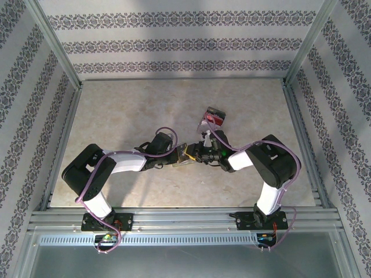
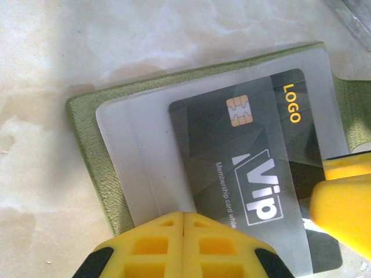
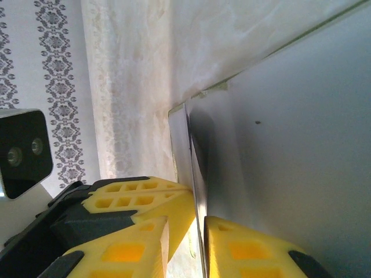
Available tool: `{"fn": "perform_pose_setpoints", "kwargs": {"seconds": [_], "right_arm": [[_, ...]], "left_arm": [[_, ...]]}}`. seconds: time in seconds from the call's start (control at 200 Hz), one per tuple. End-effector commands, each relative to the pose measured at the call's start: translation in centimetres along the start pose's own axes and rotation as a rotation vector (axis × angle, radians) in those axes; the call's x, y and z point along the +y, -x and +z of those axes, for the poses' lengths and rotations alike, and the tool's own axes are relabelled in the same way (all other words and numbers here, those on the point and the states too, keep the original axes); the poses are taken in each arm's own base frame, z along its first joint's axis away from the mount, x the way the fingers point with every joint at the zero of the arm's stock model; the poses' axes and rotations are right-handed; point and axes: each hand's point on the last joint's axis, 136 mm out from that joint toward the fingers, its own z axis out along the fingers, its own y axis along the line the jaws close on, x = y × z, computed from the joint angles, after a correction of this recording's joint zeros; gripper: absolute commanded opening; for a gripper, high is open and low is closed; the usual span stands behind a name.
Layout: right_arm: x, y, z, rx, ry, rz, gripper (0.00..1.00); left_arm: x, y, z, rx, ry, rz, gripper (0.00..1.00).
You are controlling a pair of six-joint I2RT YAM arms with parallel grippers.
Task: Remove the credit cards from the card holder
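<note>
— Now, card holder position?
— Card holder (image 1: 186, 154) lies spread open on the table (image 1: 116, 110), directly between the two hands. In the left wrist view the holder (image 2: 87, 145) shows its olive-green cover underneath, with the paler inside and a clear pocket (image 2: 133, 150) facing up.
— Left hand?
— Left hand (image 2: 184, 223) sits at one edge of the holder. Its yellow fingers are pressed together with no gap between them, tips over the rim of the clear pocket. Whether any of the holder is pinched between them: cannot tell.
— Right hand?
— Right hand (image 3: 200, 231) is on the opposite side of the holder from the left hand. Its fingers are closing on the dark card (image 2: 232, 168). The right wrist view has the card's thin edge (image 3: 196, 174) between the two yellow pads. In the left wrist view one of its fingers (image 2: 342, 202) covers the card's corner.
— Dark card in or out?
— Part way. One end sits under the clear pocket, with the chip (image 2: 239, 110) seen through the plastic. The other end sticks out past the pocket's rim, toward the right hand. White "Vip" and "Membership card" print runs across the face.
— Other cards?
— Red card (image 1: 216, 119) lies on the table on the holder's far side, apart from it. Pale card (image 1: 205, 124) touches the red one, on the side nearer the holder. Print on both is too small to read.
</note>
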Motion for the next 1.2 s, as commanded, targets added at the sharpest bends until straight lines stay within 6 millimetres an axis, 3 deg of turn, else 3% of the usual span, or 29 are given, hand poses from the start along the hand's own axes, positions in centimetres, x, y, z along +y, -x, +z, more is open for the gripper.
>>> {"fn": "perform_pose_setpoints", "kwargs": {"seconds": [0.0,0.495,0.849,1.194], "right_arm": [[1.6,0.5,-0.9,-0.017,0.061,-0.034,0.21],[0.4,0.3,-0.7,-0.016,0.036,-0.020,0.04],[-1.7,-0.5,-1.0,-0.016,-0.034,0.001,0.03],[-2.2,-0.7,-3.5,-0.041,-0.166,-0.083,0.03]], "left_arm": [[1.5,-1.1,0.2,0.036,0.076,-0.011,0.02],[1.9,-1.0,-0.2,0.026,0.086,-0.013,0.01],[3.2,0.3,-1.4,-0.010,0.146,0.012,0.03],[3.4,1.1,-2.3,-0.033,0.151,0.016,0.03]]}}
